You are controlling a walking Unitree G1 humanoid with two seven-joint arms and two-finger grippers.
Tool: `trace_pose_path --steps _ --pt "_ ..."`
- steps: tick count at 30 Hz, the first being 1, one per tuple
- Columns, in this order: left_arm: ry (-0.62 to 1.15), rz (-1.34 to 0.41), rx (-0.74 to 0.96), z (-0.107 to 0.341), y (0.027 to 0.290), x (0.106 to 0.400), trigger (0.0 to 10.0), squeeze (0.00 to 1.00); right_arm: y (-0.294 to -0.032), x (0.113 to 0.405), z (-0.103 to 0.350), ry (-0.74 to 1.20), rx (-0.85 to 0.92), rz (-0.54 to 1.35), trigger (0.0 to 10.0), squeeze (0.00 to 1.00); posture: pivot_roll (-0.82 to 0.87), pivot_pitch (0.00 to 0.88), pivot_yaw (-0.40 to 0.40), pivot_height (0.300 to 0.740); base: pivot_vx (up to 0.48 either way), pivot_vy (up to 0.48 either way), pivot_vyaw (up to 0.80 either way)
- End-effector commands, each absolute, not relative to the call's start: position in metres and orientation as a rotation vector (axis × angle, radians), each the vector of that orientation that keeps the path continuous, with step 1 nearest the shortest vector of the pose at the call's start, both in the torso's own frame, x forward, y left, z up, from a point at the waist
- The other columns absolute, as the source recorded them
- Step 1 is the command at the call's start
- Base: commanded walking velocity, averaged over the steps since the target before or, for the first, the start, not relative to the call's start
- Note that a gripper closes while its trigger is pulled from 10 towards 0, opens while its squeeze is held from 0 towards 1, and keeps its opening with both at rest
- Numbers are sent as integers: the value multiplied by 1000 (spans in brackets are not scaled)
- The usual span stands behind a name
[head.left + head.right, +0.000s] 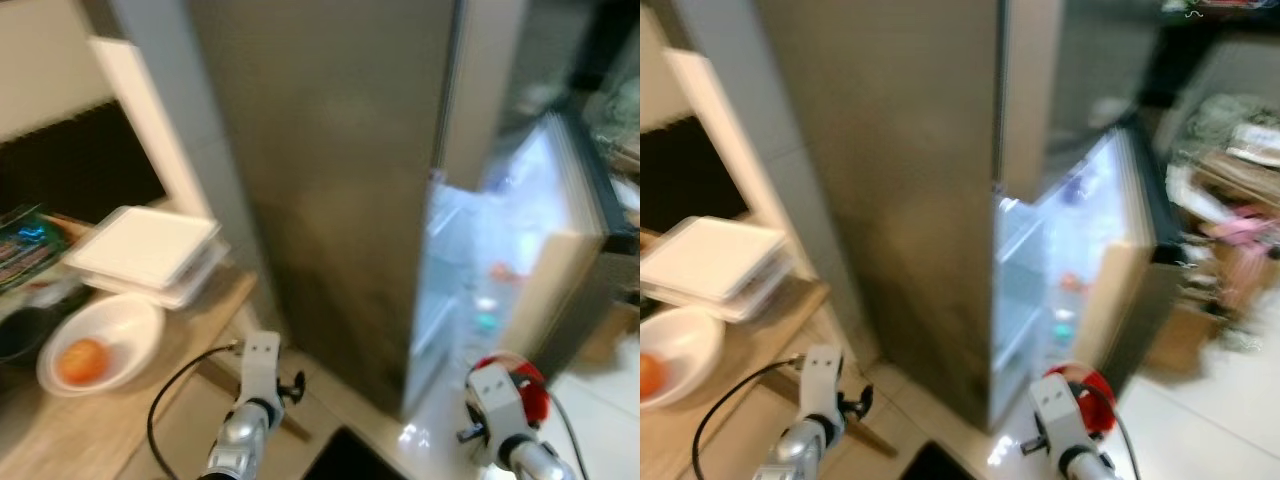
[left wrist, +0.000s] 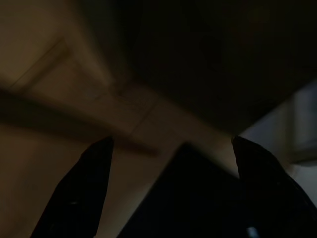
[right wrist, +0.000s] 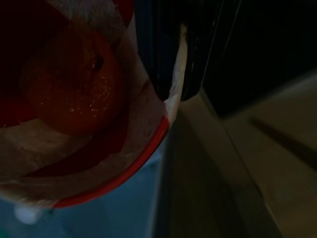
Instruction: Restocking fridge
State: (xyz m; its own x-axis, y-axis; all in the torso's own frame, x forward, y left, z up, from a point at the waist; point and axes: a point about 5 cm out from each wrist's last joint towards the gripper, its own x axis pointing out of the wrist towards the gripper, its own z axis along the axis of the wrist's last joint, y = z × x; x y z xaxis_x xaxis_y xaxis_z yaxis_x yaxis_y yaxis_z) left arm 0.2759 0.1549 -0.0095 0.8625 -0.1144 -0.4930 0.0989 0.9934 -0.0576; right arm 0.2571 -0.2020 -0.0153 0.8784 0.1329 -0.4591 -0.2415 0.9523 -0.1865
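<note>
Two black fingers of the left gripper [image 2: 171, 191] are seen spread well apart, one finger [image 2: 81, 193] at one side and the other at the opposite side, with nothing held between them. Beyond the fingers a dim, blurred tiled floor [image 2: 54, 109] is made out, crossed by faint grout lines. A dark mat or panel [image 2: 188, 203] lies on the floor between the fingers. A large dark surface [image 2: 213, 54] rises past it, and a paler lit patch [image 2: 297, 124] is visible at its edge.

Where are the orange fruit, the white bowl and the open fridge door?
orange fruit [image 1: 82, 361], left eye view, its middle.
white bowl [image 1: 138, 325], left eye view, bare inner wall.
fridge door [image 1: 578, 180], left eye view, its dark outer edge.
</note>
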Motion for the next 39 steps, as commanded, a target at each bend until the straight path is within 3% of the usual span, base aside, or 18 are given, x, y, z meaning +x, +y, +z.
trace_pose_path --steps 1,6,21,39 --pt "538 -123 -22 -13 154 272 10000 0 -202 254 -17 464 -228 187 10000 0 -97 57 37 740 0 0 0" --pt "553 -125 -32 -15 155 271 10000 0 -198 250 -20 471 -224 209 10000 0 -99 56 40 740 0 0 0" --pt "573 -166 -48 -16 150 270 10000 0 -198 246 -22 477 -207 195 10000 0 -106 67 54 740 0 -332 0" --pt "571 -140 -47 -14 156 273 10000 0 -195 249 -19 460 -200 197 10000 0 -107 72 64 740 0 0 0"
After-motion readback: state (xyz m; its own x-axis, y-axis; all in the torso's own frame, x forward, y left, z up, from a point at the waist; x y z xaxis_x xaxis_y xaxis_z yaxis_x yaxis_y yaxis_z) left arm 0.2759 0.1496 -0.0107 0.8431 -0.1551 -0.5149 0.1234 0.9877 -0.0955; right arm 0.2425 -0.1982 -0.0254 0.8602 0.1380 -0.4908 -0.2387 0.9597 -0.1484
